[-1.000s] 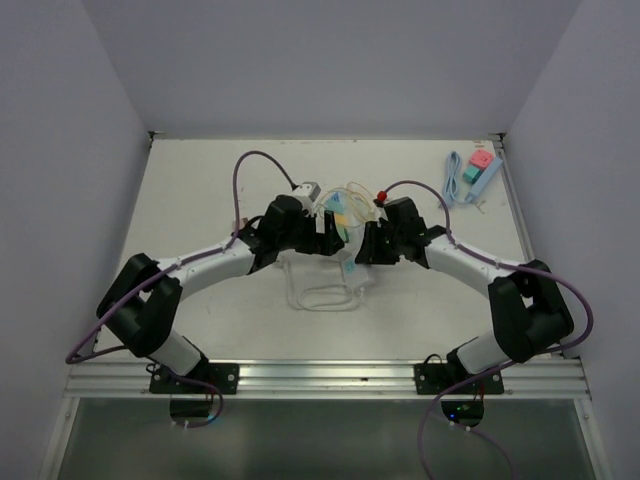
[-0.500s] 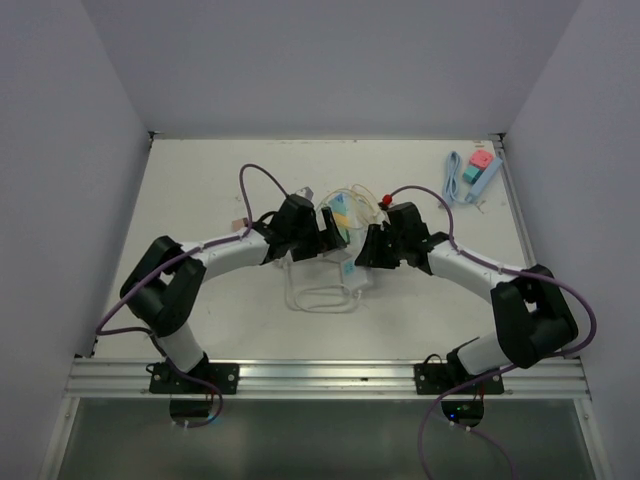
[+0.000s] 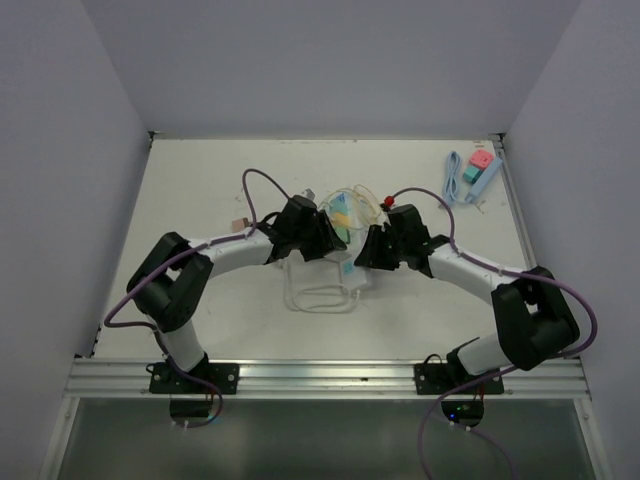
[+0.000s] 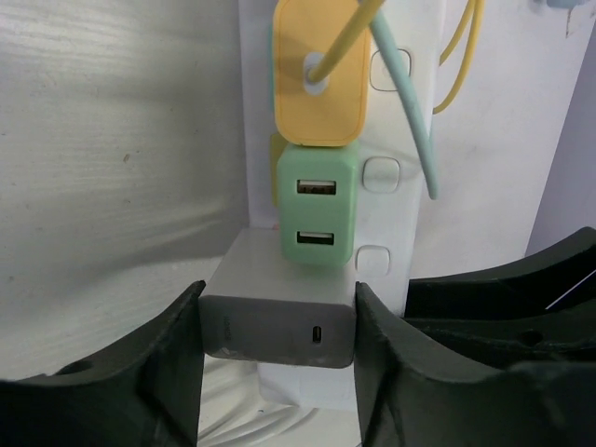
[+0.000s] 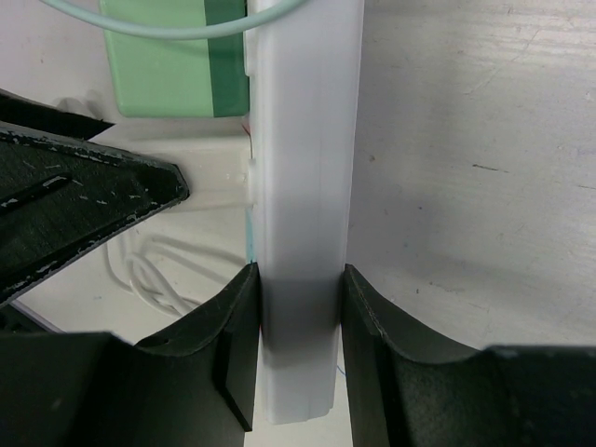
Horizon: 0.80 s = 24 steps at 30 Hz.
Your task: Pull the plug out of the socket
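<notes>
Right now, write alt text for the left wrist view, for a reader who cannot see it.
The left gripper clamps a grey plug by its sides, seated in a white power strip. Beyond it on the strip sit a green two-port USB adapter, then a yellow adapter with a yellow cable.

Plain lavender-grey walls (image 3: 60, 150) on three sides. Between them an off-white surface (image 3: 190, 190), faintly streaked, under even, soft light with weak shadows. Along the near edge an aluminium rail (image 3: 320, 376); below that a dark, glossy panel (image 3: 320, 440).
</notes>
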### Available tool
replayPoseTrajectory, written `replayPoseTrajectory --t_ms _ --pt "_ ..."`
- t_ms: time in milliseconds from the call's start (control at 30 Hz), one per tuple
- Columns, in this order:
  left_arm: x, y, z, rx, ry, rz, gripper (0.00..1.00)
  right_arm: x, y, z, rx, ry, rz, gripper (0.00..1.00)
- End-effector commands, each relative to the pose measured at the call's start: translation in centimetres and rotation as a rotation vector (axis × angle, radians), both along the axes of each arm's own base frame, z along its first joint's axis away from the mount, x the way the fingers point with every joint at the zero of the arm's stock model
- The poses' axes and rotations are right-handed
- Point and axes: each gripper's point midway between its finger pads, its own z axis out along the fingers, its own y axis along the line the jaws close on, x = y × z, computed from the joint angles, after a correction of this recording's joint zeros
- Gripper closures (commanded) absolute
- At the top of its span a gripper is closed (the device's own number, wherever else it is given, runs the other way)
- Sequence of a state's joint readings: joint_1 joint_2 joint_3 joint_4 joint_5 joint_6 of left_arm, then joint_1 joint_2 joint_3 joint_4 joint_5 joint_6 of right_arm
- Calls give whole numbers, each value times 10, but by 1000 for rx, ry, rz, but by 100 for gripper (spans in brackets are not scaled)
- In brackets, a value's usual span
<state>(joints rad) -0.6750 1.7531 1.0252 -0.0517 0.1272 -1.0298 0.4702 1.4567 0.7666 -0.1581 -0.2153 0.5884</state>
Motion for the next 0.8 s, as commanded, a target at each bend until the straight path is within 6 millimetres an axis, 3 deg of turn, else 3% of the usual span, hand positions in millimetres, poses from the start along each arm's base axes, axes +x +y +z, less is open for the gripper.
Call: replayPoseTrajectory --t_ms 0,33,67,133,400,533,667,767 --pt "8 -4 18 -30 -49 10 62 -3 -18 -13 -77 8 -60 100" --pt "7 -3 19 -30 -48 13 70 -6 -24 -18 -102 27 -77 100" --pt "6 -2 20 -31 -49 16 86 -7 -28 -22 -127 39 -93 100" --pt "3 0 24 -40 -44 20 100 -11 -44 -32 -205 66 -133 100" --pt "1 33 28 -91 -12 92 100 -21 -86 -55 -330 143 -242 100" --pt "-1 48 29 -95 -9 111 100 -26 -97 -61 -368 175 -272 100" --pt "-7 56 31 -99 0 112 100 -25 -102 -61 -390 180 -294 100" --pt "-6 66 33 -91 -9 123 100 -22 -94 -59 -351 160 -263 100"
